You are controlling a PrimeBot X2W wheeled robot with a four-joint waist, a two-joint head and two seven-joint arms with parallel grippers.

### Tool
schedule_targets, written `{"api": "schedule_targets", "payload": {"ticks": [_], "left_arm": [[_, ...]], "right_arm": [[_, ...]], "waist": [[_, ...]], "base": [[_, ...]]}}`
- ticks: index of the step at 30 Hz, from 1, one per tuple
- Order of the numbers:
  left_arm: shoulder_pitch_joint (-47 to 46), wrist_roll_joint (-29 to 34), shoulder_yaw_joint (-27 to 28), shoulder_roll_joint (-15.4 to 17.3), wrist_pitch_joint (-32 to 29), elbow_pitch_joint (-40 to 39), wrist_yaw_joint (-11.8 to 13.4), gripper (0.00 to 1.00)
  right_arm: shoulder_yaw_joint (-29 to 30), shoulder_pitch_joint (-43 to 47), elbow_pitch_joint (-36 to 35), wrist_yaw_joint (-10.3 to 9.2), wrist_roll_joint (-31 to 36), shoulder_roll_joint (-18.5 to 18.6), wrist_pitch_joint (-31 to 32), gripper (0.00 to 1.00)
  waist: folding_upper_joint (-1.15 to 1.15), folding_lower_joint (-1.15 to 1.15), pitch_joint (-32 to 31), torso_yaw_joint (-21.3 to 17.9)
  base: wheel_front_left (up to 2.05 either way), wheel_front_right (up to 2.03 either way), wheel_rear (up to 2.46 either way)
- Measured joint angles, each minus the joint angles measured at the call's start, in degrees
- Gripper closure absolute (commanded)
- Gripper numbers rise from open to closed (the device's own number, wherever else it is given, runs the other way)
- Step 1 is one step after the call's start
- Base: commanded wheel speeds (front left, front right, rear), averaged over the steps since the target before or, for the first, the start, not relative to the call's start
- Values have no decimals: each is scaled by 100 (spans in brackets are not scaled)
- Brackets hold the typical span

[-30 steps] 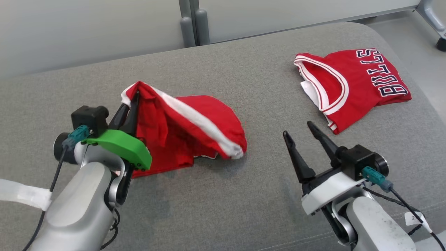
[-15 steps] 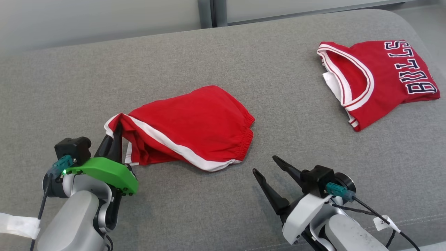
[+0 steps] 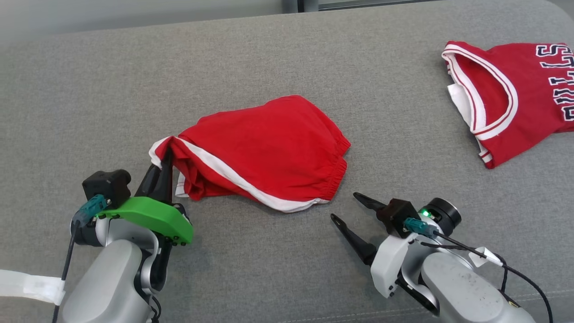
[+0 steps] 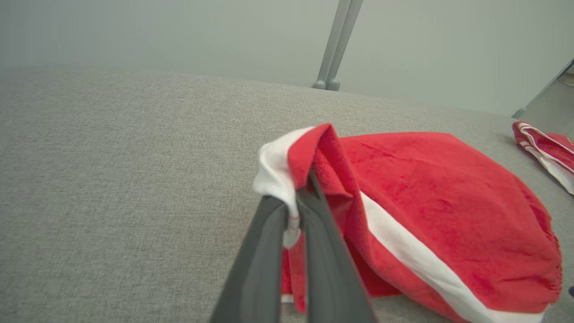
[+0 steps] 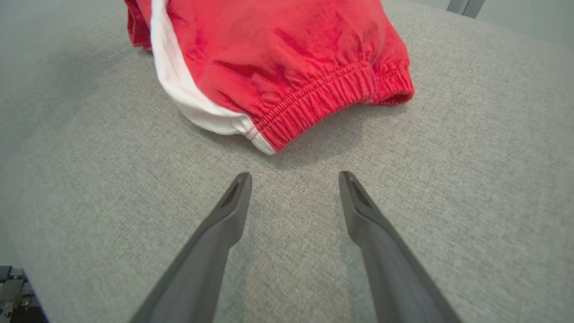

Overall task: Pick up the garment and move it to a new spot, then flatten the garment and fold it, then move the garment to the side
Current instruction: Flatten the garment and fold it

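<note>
Shorts (image 3: 269, 148) look soft, light, floppy; left claw (image 3: 167, 154) pinches 1 corner (right claw (image 3: 343, 205) gapes empty), best grabbing the waistband (image 3: 336, 175).

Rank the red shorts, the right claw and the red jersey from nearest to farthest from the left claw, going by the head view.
1. red shorts: pinched at their left corner in the left claw itself.
2. right claw: open, off to the right, just short of the shorts' waistband.
3. red jersey: far right, toward the back.
</note>
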State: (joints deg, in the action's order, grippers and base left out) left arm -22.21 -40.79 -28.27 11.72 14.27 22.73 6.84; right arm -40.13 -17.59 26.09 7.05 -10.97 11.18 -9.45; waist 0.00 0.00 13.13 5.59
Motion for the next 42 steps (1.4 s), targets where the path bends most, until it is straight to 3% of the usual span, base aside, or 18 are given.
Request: {"api": "schedule_targets", "payload": {"ticks": [14,16,17,21,22,26,33,42], "left_arm": [[16,210,41,-151,0,-204,1,100],[52,225,60,-146,0,-225,1,100],[77,229,64,-147,0,-236,1,100],[136,260,118,-146,0,-250,1,100],[138,272,142,-146,0,-253,1,100],[159,276,278,-130,0,-263,1,100],[254,409,419,14,0,-393,1,100],[254,792,382,242,15,-990,-37,100]], "right_arm": [[-382,-564,655,1,-212,-265,-119,0],[-513,-636,700,2,-247,-293,-164,25],[-553,-665,722,2,-269,-311,-178,45],[-695,-726,790,2,-321,-328,-278,81],[-695,-749,790,2,-323,-322,-316,100],[-606,-904,747,2,-386,-271,-421,100],[171,-943,200,7,-745,-52,-514,100],[1325,-1222,-1532,-118,-873,210,-514,100]], "waist": [[0,0,215,372],[0,0,231,388],[0,0,236,392],[0,0,249,384],[0,0,251,378],[0,0,246,327],[0,0,135,155],[0,0,-175,-153]], "base": [[0,0,0],[0,0,0],[0,0,0],[0,0,0],[0,0,0],[0,0,0],[0,0,0],[0,0,0]]}}
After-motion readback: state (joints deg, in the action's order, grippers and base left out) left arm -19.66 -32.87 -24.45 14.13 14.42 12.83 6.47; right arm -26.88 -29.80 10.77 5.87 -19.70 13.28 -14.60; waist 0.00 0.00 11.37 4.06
